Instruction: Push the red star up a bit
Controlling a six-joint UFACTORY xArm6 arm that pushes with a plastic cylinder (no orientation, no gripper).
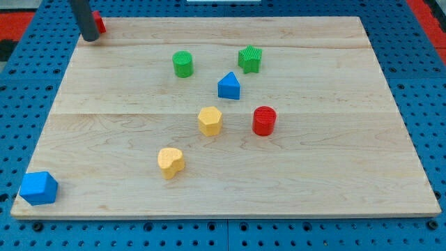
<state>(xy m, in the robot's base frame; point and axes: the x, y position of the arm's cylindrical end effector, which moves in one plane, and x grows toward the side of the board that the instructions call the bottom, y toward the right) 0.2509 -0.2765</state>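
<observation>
Eight coloured blocks sit on one wooden board (334, 174), counted by colour as two red, two green, two blue and two yellow. The reds are a cylinder (264, 120) and a block at the top left corner (100, 23), largely hidden so its shape cannot be told. The greens are a cylinder (182, 63) and a star-like block (249, 58). The blues are a house-shaped block (228, 86) and a chunky block at the bottom left corner (37, 187). The yellows are a hexagonal block (210, 120) and a heart-shaped block (170, 161). One dark rod shows, my tip (90, 38).
</observation>
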